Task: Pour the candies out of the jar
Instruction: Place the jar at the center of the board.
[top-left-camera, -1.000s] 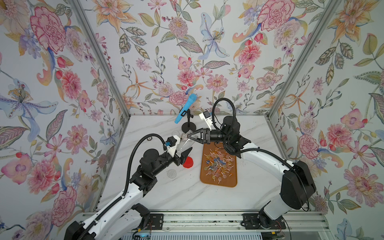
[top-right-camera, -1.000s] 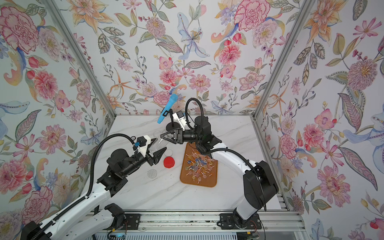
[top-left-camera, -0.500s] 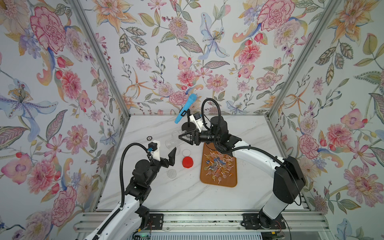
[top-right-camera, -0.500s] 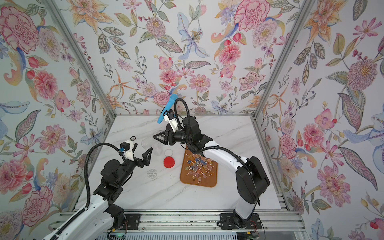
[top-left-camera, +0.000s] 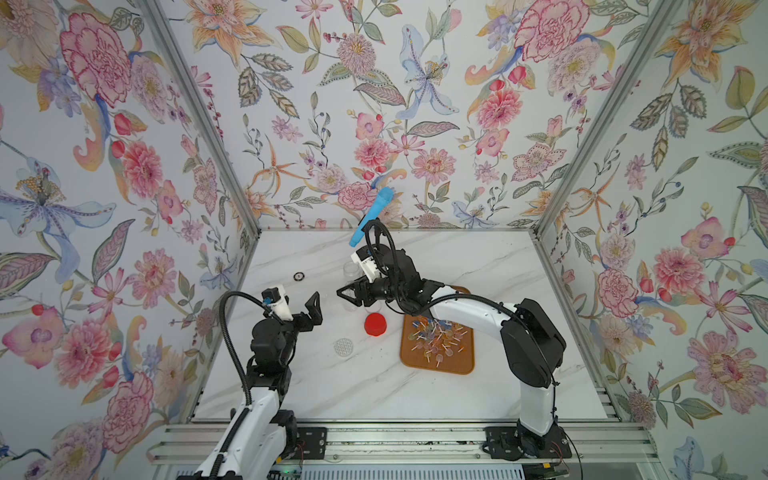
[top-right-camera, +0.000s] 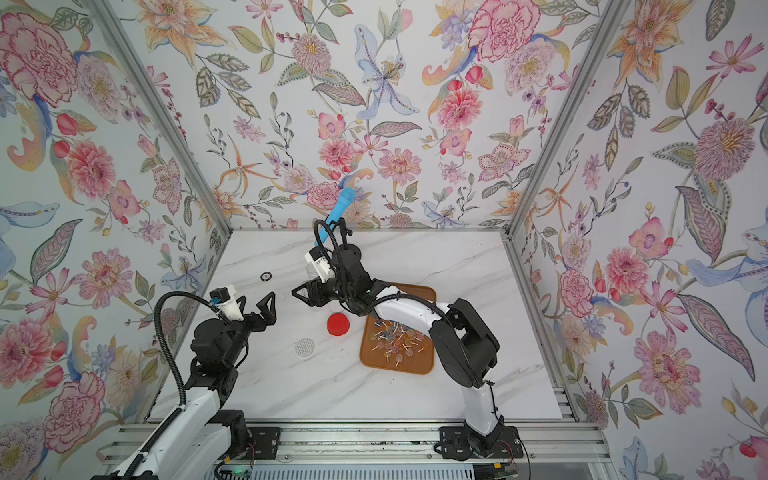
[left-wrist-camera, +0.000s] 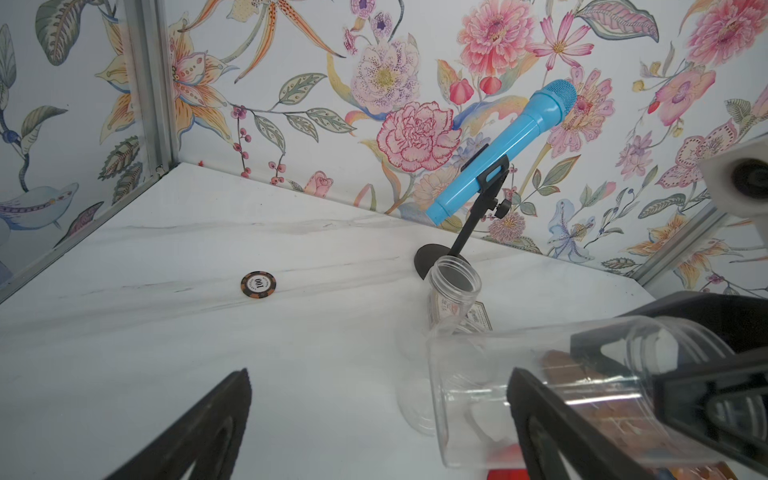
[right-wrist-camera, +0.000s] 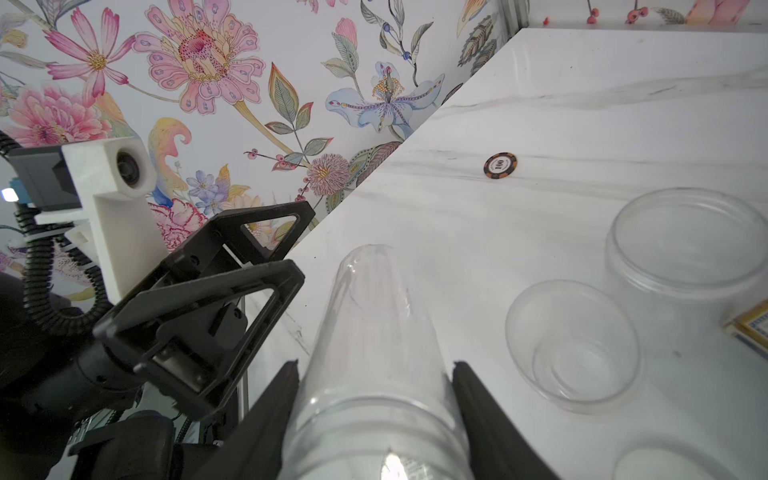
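Clear plastic jar: empty, held on its side | right gripper: clamped on the jar near its threaded mouth | left gripper: jaws wide apart, holding nothing | candies: scattered on brown tray | red lid: just beside tray

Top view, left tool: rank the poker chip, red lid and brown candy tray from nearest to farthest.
From the left tool, in a top view:
1. Poker chip, just beyond it toward the back wall.
2. Red lid, mid-table, to its right.
3. Brown tray, farthest right, partly under the right arm, holding the candies.
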